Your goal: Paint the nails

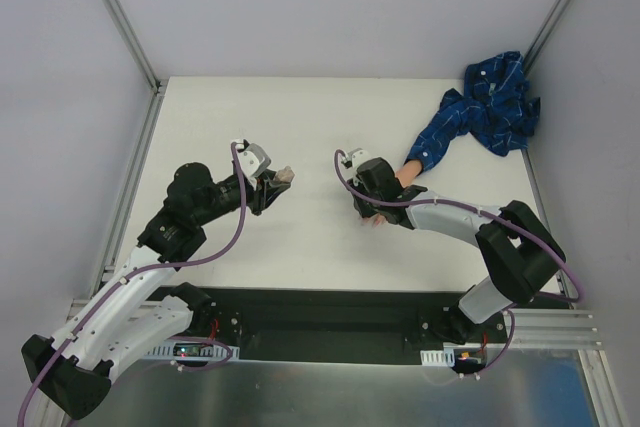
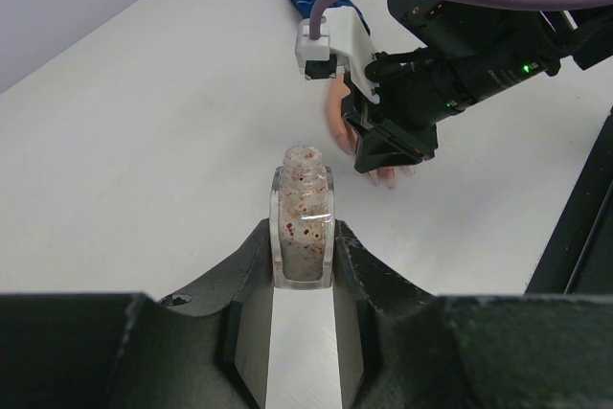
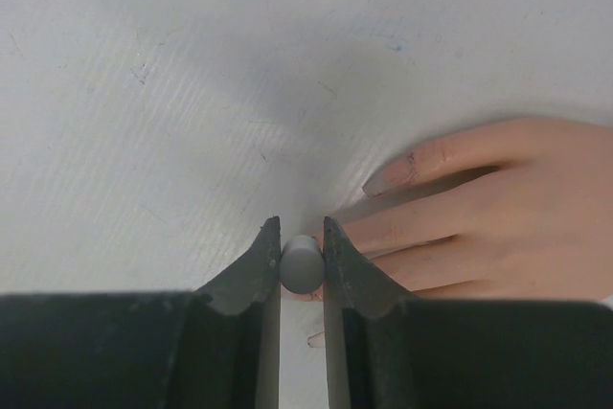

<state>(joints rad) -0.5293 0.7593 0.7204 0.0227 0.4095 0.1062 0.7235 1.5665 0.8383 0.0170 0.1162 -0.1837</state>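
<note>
Two grips on: left pincer (image 2: 303,241) holds the open bottle (image 2: 303,193) well apart, mouth toward the other arm for dipping, right pincer (image 3: 301,241) clamps a grey cap (image 3: 300,267), presumably the brush, low over the hand (image 3: 517,208) lying on the table (image 1: 300,117), nails (image 3: 395,175) just beside its tips.

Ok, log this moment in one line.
left gripper shut on open polish bottle | right gripper shut on grey cap over mannequin hand

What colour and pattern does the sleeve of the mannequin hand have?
Dark blue sleeve with lighter checks; clearest in the top external view.
</note>
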